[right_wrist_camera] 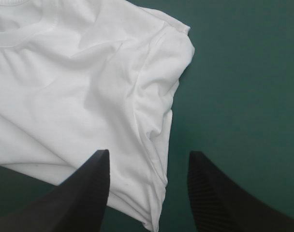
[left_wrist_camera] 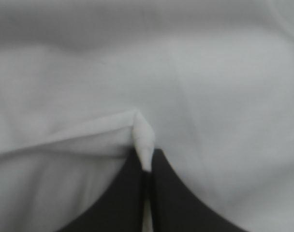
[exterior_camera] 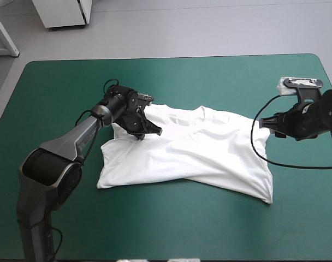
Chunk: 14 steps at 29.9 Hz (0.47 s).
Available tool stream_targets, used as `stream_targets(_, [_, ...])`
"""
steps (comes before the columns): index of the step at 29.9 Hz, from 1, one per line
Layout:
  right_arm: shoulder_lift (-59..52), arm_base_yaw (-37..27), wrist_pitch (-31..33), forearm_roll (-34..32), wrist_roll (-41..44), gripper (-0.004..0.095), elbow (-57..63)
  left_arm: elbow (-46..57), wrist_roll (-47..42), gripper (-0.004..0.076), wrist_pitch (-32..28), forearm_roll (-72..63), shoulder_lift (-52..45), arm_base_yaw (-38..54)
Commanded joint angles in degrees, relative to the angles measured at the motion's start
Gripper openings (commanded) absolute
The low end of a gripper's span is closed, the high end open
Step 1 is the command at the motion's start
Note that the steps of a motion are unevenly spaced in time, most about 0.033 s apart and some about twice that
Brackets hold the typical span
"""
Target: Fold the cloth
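Left jaws clench a fold of the T-shirt (left_wrist_camera: 210, 96), perhaps a sleeve; right jaws stand released over its opposite edge.

White T-shirt (exterior_camera: 209, 150) lies spread, rumpled, mid-table.

Teal-green table (exterior_camera: 171, 229), a rumpled white T-shirt (exterior_camera: 209, 153) flat across its middle.
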Motion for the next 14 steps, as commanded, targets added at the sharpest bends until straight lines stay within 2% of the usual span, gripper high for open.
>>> stream_targets(1, [-1.61,-0.28,0.16,0.00,-0.09,0.0458,-1.83,-1.50,-0.66,-0.0008,-0.52,-1.11,-1.50,-0.24])
stream_targets(5, [-1.61,-0.28,0.16,0.00,-0.09,0.0458,-1.83,-1.72,-0.42,0.0043,-0.06,-1.50,-1.12,-0.24])
stream_targets(8, [-1.61,-0.28,0.16,0.00,-0.09,0.0458,-1.83,-3.15,-0.42,0.0130,1.26,-2.16,-1.76,-0.24])
stream_targets(14, [-1.61,-0.28,0.16,0.00,-0.09,0.0458,-1.83,-8.54,2.21,0.0423,2.13,-4.90,-4.74,-0.24])
